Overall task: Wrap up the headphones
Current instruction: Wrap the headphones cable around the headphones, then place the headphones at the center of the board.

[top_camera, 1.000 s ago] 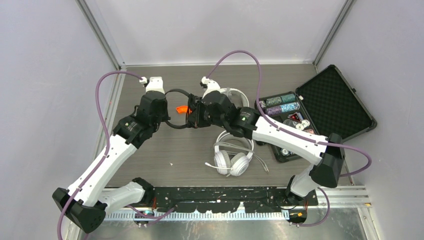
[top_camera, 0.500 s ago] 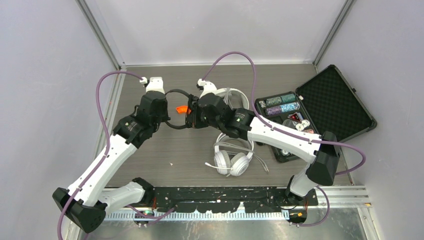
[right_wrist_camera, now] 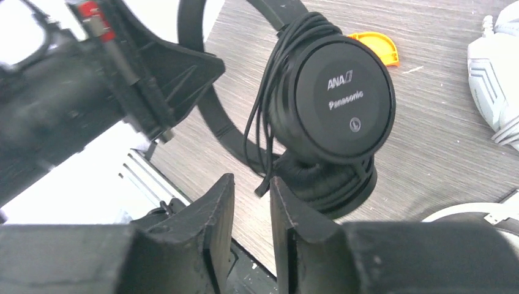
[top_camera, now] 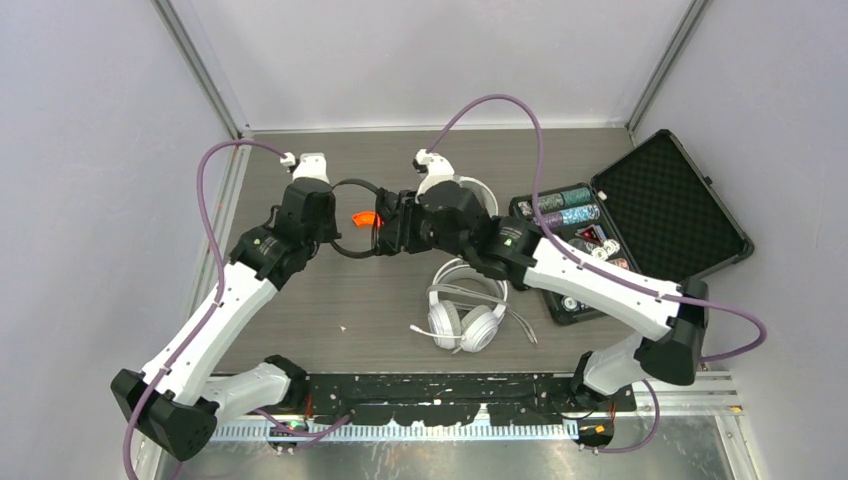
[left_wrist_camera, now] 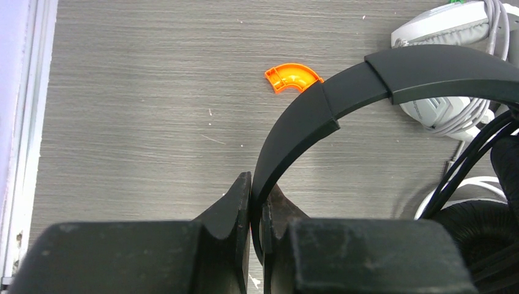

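The grey table point(top_camera: 380, 300) fills the middle of the top view. Both arms reach in from the bottom edge and meet near the middle.

At the right side lies an open black case point(top_camera: 668, 195). Part of its chips point(top_camera: 560, 208) is hidden under the right arm.

One pair of white headphones point(top_camera: 464, 312) lies flat just below the middle, in plain sight. A second white pair point(top_camera: 484, 193) sits higher up. The right arm covers most of it, so only a bit of its band shows.

The black headphones point(top_camera: 350, 186) hang between the two arms, upper middle of the top view. The left gripper point(left_wrist_camera: 257, 191) is closed tight on the thin black headband point(left_wrist_camera: 367, 86). One ear cup point(right_wrist_camera: 339, 98) shows white lettering. The other cup behind it is mostly hidden. The black cord point(right_wrist_camera: 269, 92) is looped around the cup, and its loose end hangs down.

The right gripper point(right_wrist_camera: 250, 196) has its jaws a little apart. The cord end dangles in the gap, not pinched.

A small orange piece point(left_wrist_camera: 292, 76) lies on the table, partly behind the headband.
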`<state>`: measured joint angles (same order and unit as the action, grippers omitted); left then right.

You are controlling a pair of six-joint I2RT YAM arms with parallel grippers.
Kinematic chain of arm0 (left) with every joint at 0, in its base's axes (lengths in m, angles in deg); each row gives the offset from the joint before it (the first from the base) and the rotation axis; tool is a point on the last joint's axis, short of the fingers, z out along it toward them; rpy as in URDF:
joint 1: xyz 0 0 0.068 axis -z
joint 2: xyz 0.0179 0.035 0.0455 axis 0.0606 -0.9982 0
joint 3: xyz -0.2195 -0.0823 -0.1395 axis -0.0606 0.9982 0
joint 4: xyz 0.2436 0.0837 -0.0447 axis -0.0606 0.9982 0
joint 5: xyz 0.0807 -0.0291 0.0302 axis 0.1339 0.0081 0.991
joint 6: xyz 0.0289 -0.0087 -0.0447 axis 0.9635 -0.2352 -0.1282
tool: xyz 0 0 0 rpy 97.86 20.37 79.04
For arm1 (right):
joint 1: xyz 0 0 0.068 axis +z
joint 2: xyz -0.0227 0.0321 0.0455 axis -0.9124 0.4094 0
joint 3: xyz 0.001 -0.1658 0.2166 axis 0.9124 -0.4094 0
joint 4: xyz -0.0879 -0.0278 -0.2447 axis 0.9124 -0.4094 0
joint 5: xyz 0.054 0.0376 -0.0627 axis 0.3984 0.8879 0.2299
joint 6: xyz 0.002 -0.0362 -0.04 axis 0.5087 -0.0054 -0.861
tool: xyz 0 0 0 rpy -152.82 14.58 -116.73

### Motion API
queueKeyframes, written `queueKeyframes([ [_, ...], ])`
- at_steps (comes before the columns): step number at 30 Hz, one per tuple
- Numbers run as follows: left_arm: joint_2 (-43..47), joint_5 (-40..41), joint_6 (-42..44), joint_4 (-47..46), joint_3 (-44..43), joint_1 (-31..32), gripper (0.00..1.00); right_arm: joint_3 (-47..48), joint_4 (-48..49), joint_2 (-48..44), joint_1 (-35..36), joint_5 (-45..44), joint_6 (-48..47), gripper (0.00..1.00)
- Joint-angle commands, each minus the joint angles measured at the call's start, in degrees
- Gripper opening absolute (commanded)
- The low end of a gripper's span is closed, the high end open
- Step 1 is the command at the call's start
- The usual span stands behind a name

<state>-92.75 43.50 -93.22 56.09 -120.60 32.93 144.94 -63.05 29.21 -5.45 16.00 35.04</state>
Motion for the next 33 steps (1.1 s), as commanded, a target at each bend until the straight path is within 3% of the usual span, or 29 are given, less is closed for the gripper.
queueKeyframes([
  [1, -0.4, -4.4, -2.7, -2.3, -1.2, -2.8, 0.00, -0.6, 0.4, -5.2, 0.2, 1.6, 0.1, 0.37],
  [6, -1.2, -12.9, -3.0, -3.2, 2.1, -8.7, 0.00, -3.7, 0.9, -9.6, 0.2, 3.7, 0.6, 0.51],
  [9, -2.7, -16.9, -2.6, -2.3, 4.7, -12.9, 0.00, -6.6, 1.7, -12.6, 0.2, 3.3, 0.4, 0.68],
  [11, -3.7, -19.9, -2.2, -2.3, 6.7, -15.5, 0.00, -8.0, 1.8, -14.3, 0.2, 2.8, 0.0, 0.74],
  [22, -13.6, -26.2, -1.9, -4.0, 13.1, -21.6, 0.02, -12.2, 0.4, -20.2, 0.1, 0.0, -1.7, 0.79],
  [33, -26.0, -25.6, -1.1, 0.8, 8.8, -21.8, 0.15, -13.4, 0.4, -21.3, 0.1, -0.6, -1.6, 0.81],
])
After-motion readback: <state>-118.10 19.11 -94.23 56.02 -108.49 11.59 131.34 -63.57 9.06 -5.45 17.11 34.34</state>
